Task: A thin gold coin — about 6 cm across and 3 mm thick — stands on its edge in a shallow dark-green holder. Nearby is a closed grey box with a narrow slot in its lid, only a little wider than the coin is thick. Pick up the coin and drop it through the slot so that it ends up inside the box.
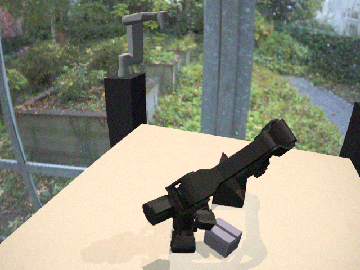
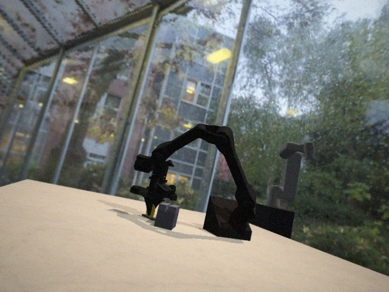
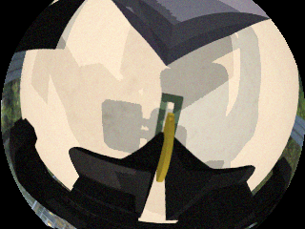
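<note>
Coin [image 2: 152, 212] [image 3: 166, 148] on edge at holder [image 2: 144, 215] [image 3: 178, 103], jaws [image 2: 151, 213] nearly shut w/ coin gripped, box [image 1: 223, 237] [image 2: 167, 216] [image 3: 191, 33] nearby.

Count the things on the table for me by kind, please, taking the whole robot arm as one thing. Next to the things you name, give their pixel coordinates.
Coin [image 2: 152, 211] [image 3: 166, 148]: 1
Holder [image 2: 144, 215] [image 3: 172, 97]: 1
Box [image 1: 216, 239] [image 2: 166, 217] [image 3: 167, 45]: 1
Robot arm [image 1: 244, 157] [image 2: 234, 160] [image 3: 40, 29]: 1
Total: 4
</note>
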Controlling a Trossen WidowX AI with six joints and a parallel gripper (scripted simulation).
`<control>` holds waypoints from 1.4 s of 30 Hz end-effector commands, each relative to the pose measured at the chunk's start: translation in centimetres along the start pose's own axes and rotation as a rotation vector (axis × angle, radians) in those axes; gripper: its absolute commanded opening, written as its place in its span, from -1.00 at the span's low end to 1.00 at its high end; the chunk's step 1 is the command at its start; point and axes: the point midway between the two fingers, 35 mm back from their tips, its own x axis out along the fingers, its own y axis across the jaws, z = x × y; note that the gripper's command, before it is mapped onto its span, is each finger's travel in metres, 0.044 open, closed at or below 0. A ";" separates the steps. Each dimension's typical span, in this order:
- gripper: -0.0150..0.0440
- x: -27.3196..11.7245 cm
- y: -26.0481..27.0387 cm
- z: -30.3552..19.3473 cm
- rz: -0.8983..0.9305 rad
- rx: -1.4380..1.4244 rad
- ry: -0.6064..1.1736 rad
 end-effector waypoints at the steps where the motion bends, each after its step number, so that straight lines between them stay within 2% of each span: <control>1: -0.49 0.0 -0.1 0.0 -0.004 0.004 -0.002; 7: -0.49 -0.3 -0.1 0.0 -0.004 0.004 -0.001; 42: -0.49 -9.1 0.0 -0.1 -0.002 0.005 0.001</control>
